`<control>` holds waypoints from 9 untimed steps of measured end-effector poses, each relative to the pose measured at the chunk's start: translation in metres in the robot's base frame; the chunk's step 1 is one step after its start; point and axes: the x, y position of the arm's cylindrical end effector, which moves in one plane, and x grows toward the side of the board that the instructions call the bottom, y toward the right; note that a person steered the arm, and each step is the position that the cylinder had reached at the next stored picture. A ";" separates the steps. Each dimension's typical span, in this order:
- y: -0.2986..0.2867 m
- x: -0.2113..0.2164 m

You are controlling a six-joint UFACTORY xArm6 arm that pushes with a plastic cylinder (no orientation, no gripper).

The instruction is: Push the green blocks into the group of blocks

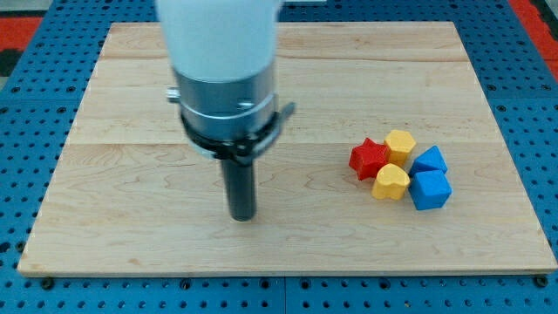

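Observation:
No green block shows anywhere in the camera view; the arm's body may hide some. A group of blocks sits at the view's right: a red star-shaped block [369, 159], a yellow hexagonal block [400, 144], a yellow heart-shaped block [391, 182], a blue triangular block [430, 160] and a blue cube [430, 189], all touching or nearly touching. My tip [241, 215] rests on the board left of centre, well to the left of the group and apart from every block.
The wooden board [131, 227] lies on a blue perforated surface [17, 288]. The arm's white and grey body [225, 78] covers the upper middle of the board.

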 end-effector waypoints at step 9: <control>0.144 -0.185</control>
